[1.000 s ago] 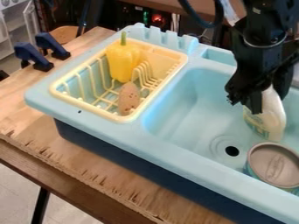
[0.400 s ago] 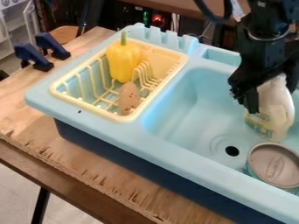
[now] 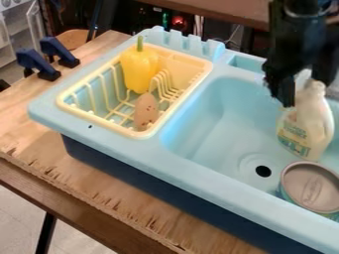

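Hovering by the top of the white bottle, your gripper had its fingers spread.
Bottle was in your lt. blue sink basin, just behind the can, w/ drain hole nearby & yellow dish rack well apart.

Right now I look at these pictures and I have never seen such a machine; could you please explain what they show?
The machine is a black robot arm with a two-finger gripper, seen by one fixed camera looking down at a slant. The gripper hangs at the upper right, its fingers apart around the top of a white plastic bottle; I cannot tell whether they touch it. The bottle stands in a light-blue toy sink, beside a round can with a greyish top. On the sink's left, a pale-yellow dish rack holds a yellow bell pepper and a brown, oval object. Everything sits on a wooden table.
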Robot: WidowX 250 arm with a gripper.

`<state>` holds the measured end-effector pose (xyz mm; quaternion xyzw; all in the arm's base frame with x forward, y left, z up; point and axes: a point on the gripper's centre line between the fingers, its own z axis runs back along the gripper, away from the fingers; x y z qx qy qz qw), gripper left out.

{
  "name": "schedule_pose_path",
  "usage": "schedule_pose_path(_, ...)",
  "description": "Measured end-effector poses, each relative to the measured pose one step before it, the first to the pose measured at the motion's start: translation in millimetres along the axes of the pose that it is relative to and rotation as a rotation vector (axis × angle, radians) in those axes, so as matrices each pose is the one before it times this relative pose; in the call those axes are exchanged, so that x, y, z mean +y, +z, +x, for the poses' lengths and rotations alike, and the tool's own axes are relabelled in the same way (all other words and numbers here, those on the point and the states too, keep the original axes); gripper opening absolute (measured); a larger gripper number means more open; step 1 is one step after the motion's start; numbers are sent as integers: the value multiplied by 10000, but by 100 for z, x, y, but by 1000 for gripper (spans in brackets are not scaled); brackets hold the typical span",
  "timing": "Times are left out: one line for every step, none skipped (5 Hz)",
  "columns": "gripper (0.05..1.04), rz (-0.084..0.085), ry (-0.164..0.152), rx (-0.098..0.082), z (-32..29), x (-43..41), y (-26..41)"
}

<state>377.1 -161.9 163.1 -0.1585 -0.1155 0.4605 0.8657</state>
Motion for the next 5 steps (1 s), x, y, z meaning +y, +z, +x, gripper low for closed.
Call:
schedule_pose_path(1003, 112, 43, -93, 444, -328, 914)
schedule_pose_path(1003, 570, -199, -29, 421, 978, 189)
schedule_pose_path(1002, 1160, -1043, -112, 270, 1335, 1239)
schedule_pose_path(1002, 838, -2694, 371, 393, 1157, 2173)
schedule_pose_path(1003, 651, -2091, 528, -151, 1399, 2329)
